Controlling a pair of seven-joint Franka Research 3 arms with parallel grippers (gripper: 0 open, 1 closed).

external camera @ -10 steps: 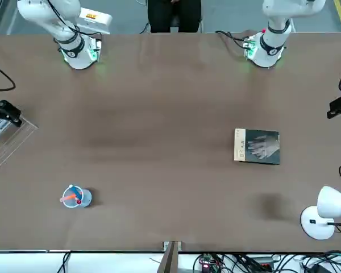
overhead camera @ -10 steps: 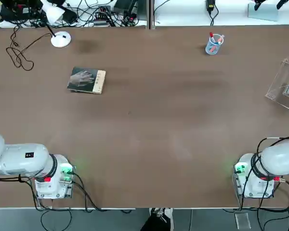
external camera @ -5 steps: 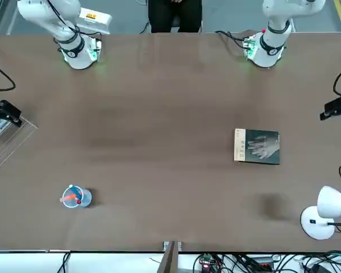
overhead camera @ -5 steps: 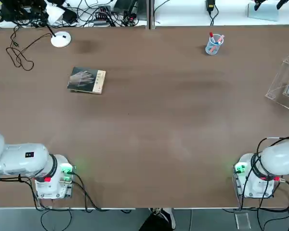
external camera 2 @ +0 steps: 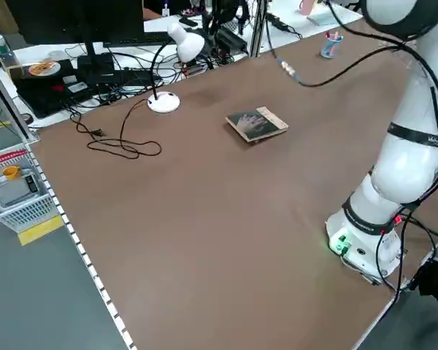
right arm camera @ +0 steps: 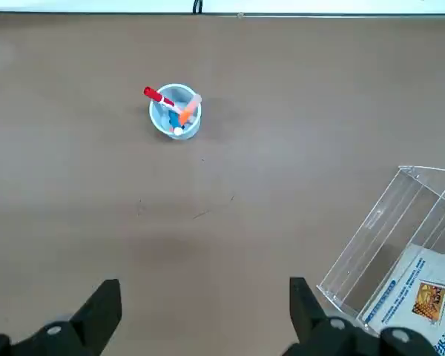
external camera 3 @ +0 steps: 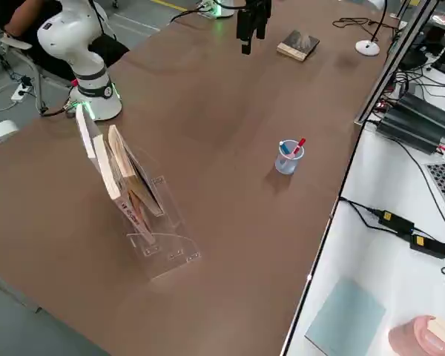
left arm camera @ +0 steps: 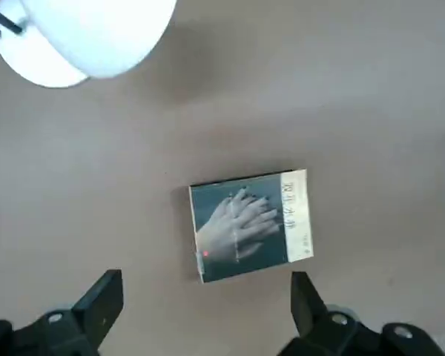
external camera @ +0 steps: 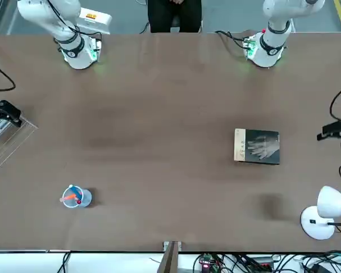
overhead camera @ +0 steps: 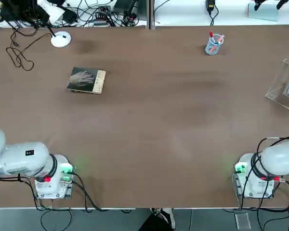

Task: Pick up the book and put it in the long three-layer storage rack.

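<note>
The book [overhead camera: 86, 80] lies flat on the brown table at the far left, dark cover up and its tan strip toward the table's middle. My left gripper [left arm camera: 204, 311] hangs high above the book [left arm camera: 248, 225], open and empty; in the front view the left gripper [external camera: 334, 132] shows out past the book [external camera: 257, 146]. The clear storage rack [overhead camera: 284, 83] stands at the table's right edge with books leaning inside it. Above the rack [right arm camera: 400, 252] my right gripper [right arm camera: 202, 311] is open and holds nothing.
A white desk lamp [overhead camera: 61, 39] stands behind the book, its head [left arm camera: 89, 37] close to my left wrist. A small cup of pens [overhead camera: 213, 44] sits at the far right of the table. Cables trail at the far left corner.
My left gripper has moved farther out across the table, toward the book's row. The right arm, book and rack have not moved.
</note>
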